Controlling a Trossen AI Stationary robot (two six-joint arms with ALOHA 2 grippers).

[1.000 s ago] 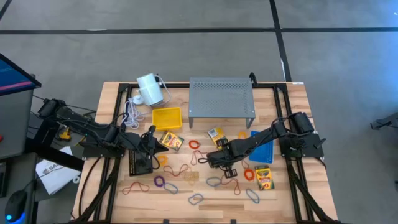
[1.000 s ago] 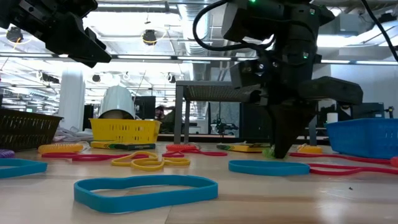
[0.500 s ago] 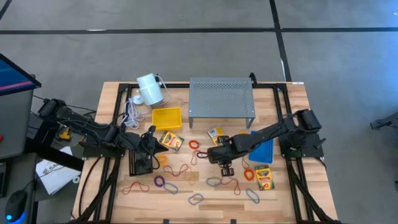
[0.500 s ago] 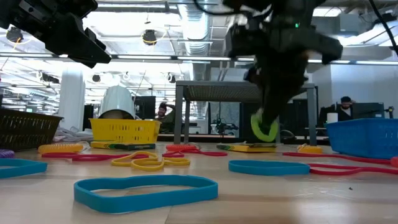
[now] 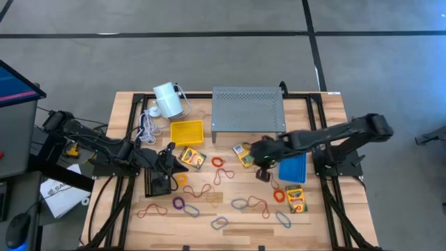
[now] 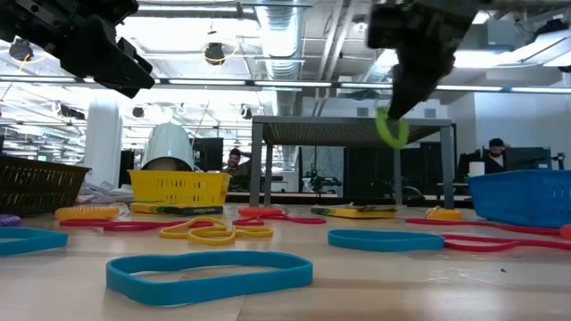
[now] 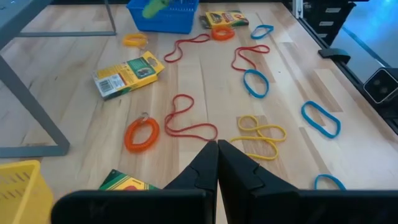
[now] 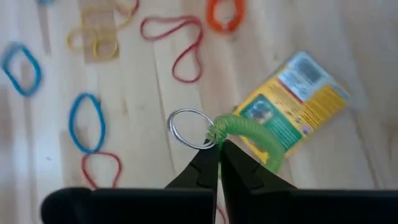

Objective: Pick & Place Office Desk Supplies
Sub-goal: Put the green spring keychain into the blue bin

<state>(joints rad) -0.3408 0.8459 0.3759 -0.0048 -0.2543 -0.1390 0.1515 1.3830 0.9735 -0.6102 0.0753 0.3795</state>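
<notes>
Thin rubber bands and spiral wristbands in red, orange, blue, yellow and purple lie scattered over the wooden table (image 5: 230,223). Among them lie three yellow-green crayon boxes (image 5: 193,158), (image 5: 242,152), (image 5: 295,199). My right gripper (image 6: 393,111) hangs high over the table's middle right, shut on a green spiral wristband (image 6: 391,130). A small metal ring (image 8: 186,129) shows beside its fingertips; whether it is held I cannot tell. My left gripper (image 7: 217,146) is shut and holds nothing. It hovers above the left part of the table, over a black basket (image 5: 159,183). My right gripper pinches one end of the green band (image 8: 219,132) between its two fingertips, which slant down from above. The rest of the loop (image 8: 255,140) curls out past the tips. The band hangs lifted clear of the table.
A blue basket (image 5: 293,167) sits by the right arm and a yellow bin (image 5: 187,132) at the back left. The grey perforated shelf (image 5: 247,108) stands at the far middle. The white cylinder with its cord (image 5: 167,100) is at the far left.
My right gripper has risen from the tabletop and drawn back toward the table's right and far side, rolling its wrist. The green band has come up with it and now hangs clear of the wood.
</notes>
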